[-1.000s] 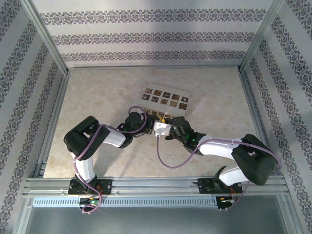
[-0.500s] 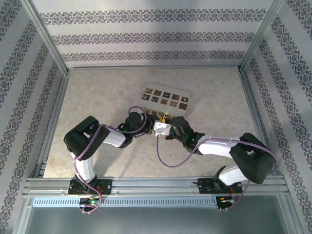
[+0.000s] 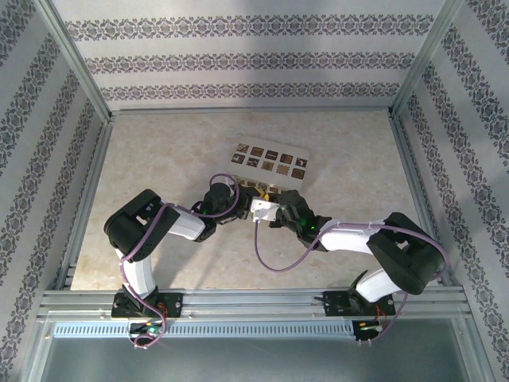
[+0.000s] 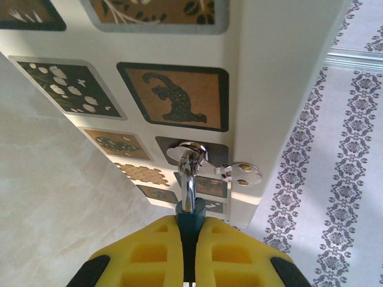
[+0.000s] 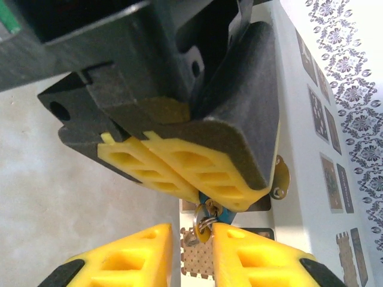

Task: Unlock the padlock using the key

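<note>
Bench [image 3: 159,159]: pale marbled beige top. Aluminium frame rails [image 3: 79,72] run up at the corners, and the walls [image 3: 238,60] are papered in dark floral stripes. The cream box [image 3: 270,161] with dark patterned squares lies near the bench centre, towards the far edge.

The padlock [image 4: 190,210] hangs at the box's near edge, its silvery shackle [image 4: 189,179] hooked through the hasp [image 4: 242,173].

Left gripper [image 4: 190,230]: yellow fingers clamped on the padlock's blue body.

Right gripper [image 5: 192,236]: sits just below the padlock, with a gap between its fingers. A small key ring [image 5: 203,222] sits in that gap. It is not gripped yet.
</note>
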`<state>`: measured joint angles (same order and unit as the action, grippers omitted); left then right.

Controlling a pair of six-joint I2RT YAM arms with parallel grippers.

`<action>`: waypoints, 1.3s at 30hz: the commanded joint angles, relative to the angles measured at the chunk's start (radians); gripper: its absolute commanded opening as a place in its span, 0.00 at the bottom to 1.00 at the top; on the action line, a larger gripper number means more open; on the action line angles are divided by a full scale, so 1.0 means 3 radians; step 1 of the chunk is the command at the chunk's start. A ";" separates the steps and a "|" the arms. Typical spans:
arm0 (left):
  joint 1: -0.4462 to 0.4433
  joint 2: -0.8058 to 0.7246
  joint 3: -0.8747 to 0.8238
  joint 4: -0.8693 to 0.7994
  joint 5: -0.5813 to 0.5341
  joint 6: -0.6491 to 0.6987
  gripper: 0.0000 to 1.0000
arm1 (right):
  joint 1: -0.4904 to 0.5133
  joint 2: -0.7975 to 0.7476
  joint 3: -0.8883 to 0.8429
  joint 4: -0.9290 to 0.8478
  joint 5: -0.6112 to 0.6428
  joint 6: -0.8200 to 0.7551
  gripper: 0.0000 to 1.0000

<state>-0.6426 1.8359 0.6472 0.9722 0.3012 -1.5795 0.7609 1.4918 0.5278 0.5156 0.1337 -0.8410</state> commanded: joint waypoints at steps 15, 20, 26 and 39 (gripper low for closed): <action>-0.0086 -0.0025 0.0015 0.0293 -0.0039 -0.0031 0.01 | 0.0000 0.0079 0.0022 0.0260 0.0083 0.0226 0.13; -0.0092 -0.0027 0.0015 0.0300 -0.0040 -0.0027 0.01 | 0.0037 0.0117 -0.0017 0.0437 0.0220 0.0453 0.07; -0.0098 -0.0034 0.0018 0.0293 -0.0040 -0.0027 0.01 | 0.0110 0.0136 -0.0044 0.0567 0.0336 0.0505 0.00; -0.0113 -0.0038 0.0011 0.0290 -0.0058 -0.0031 0.01 | 0.0179 -0.0097 -0.0013 0.0428 0.0241 0.1658 0.00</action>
<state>-0.6502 1.8359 0.6472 0.9939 0.2668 -1.5894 0.8013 1.4967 0.5152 0.5858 0.2276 -0.5102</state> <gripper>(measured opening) 0.074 0.056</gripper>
